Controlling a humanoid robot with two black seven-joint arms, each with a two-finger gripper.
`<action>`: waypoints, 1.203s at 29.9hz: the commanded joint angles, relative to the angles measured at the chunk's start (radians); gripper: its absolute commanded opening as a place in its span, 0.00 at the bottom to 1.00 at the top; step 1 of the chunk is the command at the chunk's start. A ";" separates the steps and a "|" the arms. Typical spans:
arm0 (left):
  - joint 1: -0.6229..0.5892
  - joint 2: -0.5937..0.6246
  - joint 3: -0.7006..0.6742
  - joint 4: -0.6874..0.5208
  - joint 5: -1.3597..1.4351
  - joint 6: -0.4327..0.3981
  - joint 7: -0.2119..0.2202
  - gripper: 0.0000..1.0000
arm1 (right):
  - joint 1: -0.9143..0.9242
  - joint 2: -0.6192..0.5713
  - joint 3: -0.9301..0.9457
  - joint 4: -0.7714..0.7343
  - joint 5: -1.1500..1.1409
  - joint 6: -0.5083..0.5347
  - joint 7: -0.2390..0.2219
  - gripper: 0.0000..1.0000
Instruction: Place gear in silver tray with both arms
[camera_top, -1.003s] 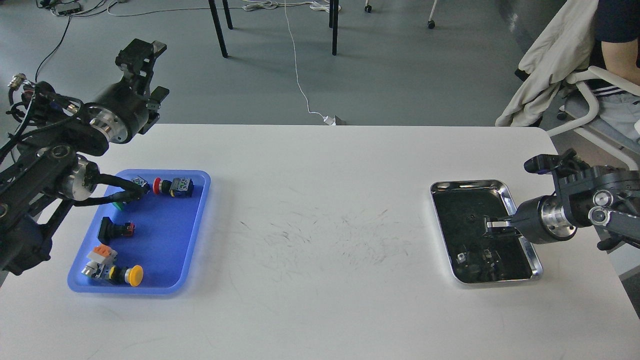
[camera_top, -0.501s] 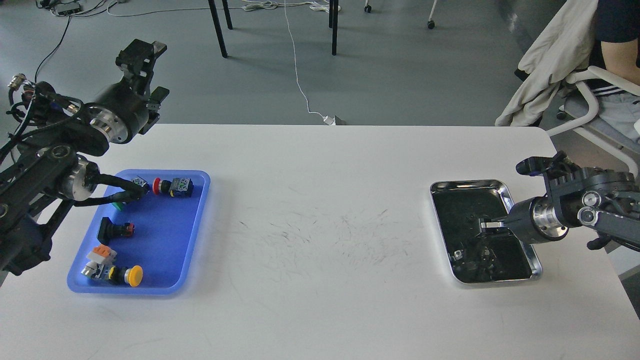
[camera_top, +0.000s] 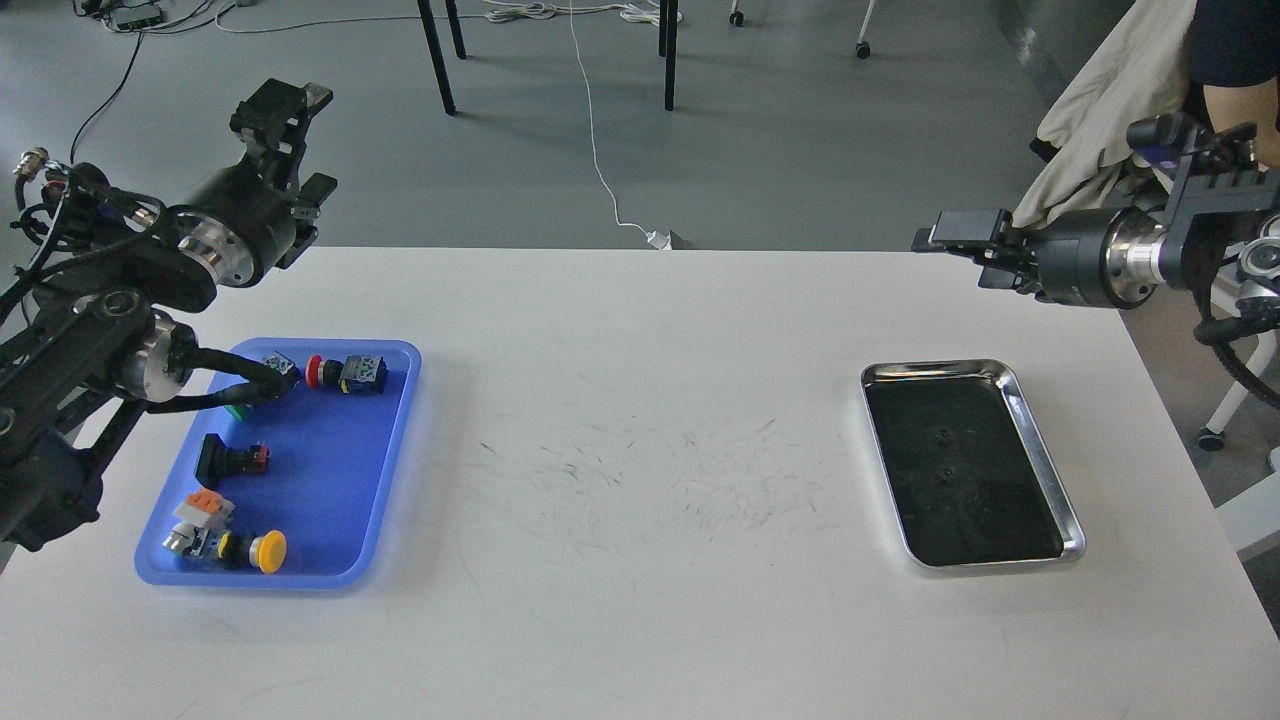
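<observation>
Raised out of the shiny rectangular silver tray (camera_top: 1040, 470) since the earlier frame, the black right gripper (camera_top: 955, 240) is held high near the table's far right edge; whether its fingers are spread cannot be told. Parted fingers are seen on the left gripper (camera_top: 285, 105), held above the blue plastic tray (camera_top: 395, 440).

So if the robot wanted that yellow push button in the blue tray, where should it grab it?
Probably by the darker body behind the yellow cap of the yellow push button, coming straight down from above. It lies on its side near the front rim of the blue tray, and the round cap looks likelier to slip. A grey and orange part crowds its left end.
</observation>
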 joint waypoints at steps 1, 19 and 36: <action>0.000 -0.010 -0.004 0.001 -0.002 0.001 0.000 0.98 | -0.001 0.095 0.176 -0.149 0.302 0.000 0.002 0.99; 0.005 -0.235 -0.154 0.135 -0.035 0.003 -0.003 0.97 | -0.486 0.161 0.377 -0.091 1.126 0.000 0.094 0.99; 0.005 -0.278 -0.240 0.169 -0.094 0.001 -0.006 0.98 | -0.481 0.176 0.443 -0.090 1.134 -0.008 -0.018 0.99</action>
